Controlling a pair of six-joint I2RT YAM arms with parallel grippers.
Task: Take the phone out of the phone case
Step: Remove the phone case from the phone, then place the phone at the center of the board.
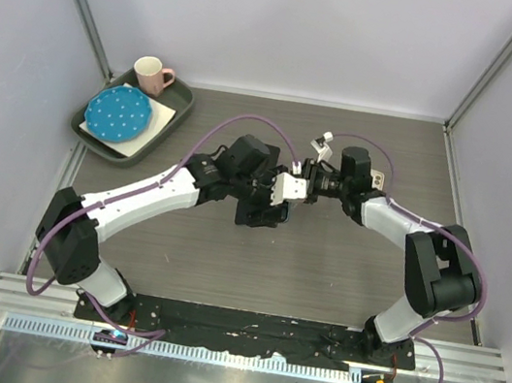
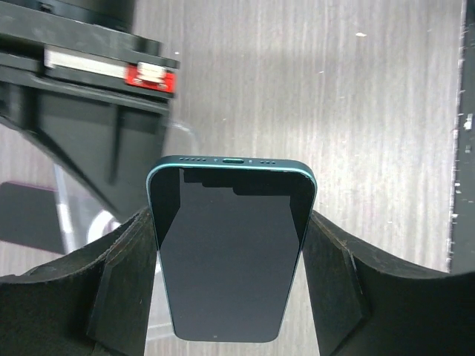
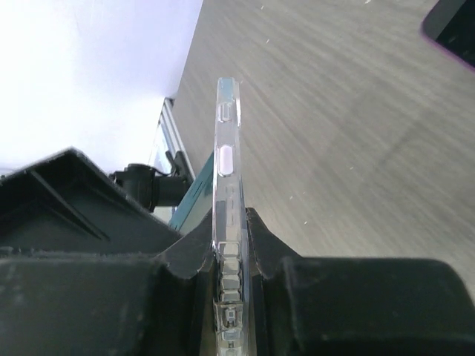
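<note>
Phone (image 2: 231, 252) clamped in left hand (image 2: 231, 285); right hand (image 3: 228, 252) pinches case (image 3: 226, 148), its base cut off.

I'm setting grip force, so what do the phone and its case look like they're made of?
The phone has a glossy dark front that shows reflections, so it looks like glass. Its teal rim has a satin sheen and is probably metal. The case is clear and see-through with moulded button bumps, likely plastic or silicone. Its stiffness can't be judged.
</note>
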